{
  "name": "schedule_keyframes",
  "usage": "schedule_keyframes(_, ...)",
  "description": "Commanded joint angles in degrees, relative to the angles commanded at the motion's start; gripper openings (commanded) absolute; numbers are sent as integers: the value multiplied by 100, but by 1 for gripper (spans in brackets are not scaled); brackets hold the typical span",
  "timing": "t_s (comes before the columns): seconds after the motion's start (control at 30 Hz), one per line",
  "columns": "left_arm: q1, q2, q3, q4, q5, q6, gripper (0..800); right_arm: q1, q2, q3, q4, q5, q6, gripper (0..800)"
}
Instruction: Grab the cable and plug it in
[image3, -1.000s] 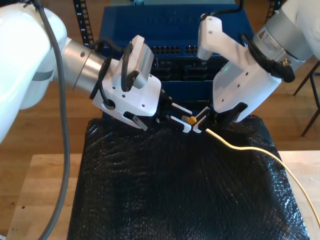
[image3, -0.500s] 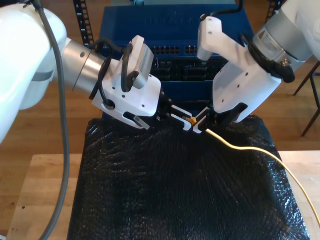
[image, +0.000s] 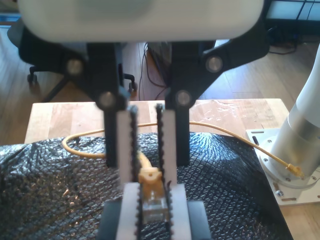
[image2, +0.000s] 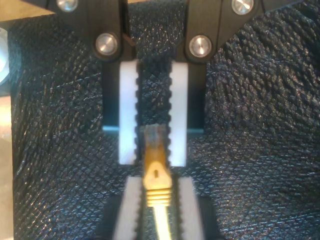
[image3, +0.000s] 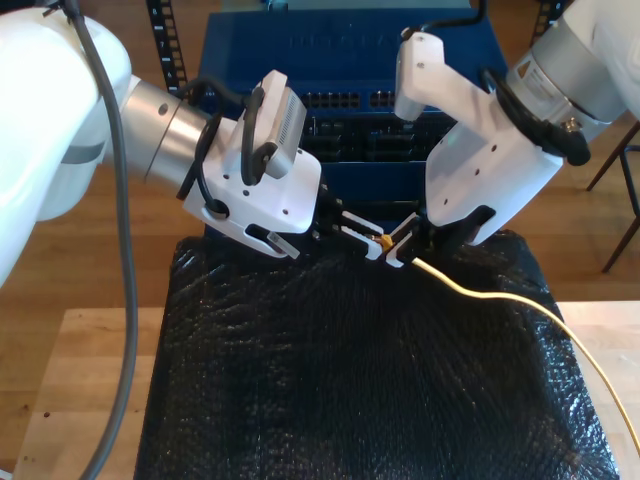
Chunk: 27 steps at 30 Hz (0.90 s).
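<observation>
The pale-yellow cable (image3: 500, 297) runs from the exterior view's lower right up to the middle, over the black mat. My first gripper (image3: 405, 250), on the arm at the exterior view's right, is shut on the cable at its yellow boot (image: 150, 176). The clear plug (image2: 155, 136) sticks out past those fingers. My second gripper (image3: 368, 238), on the arm at the exterior view's left, faces it tip to tip. Its toothed fingers (image2: 128, 115) are closed on the plug (image: 153, 207).
A blue rack unit (image3: 350, 45) with rows of ports (image3: 350, 100) stands just behind the grippers. A black textured mat (image3: 350, 380) covers the wooden table (image3: 90, 390). A white arm base (image: 300, 145) rises at the table's edge.
My second gripper has closed on the plug. My first gripper and the cable have stayed put.
</observation>
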Motion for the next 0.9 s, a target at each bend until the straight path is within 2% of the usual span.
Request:
schedule_keyframes(0.03,0,0,0,0,9,0,5,0,0,0,0,0,0,375)
schedule_keyframes(0.1,0,-9,0,-9,9,-9,5,-18,-9,9,-9,0,-18,405)
schedule_keyframes(0.2,9,0,-9,-9,26,-35,5,-26,-18,9,-18,9,-26,493)
schedule_keyframes(0.27,9,0,-18,-9,18,-44,5,-35,-26,0,-26,9,-35,504)
schedule_keyframes(0.5,53,18,-44,-62,18,-141,3,-35,-334,-9,-44,0,-484,737)
schedule_keyframes(0.67,176,62,-70,-325,53,-466,3,-35,-580,-26,-44,-123,-712,768)
schedule_keyframes(0.9,255,185,-105,-352,211,-914,3,-26,-897,0,-35,-290,-1187,768)
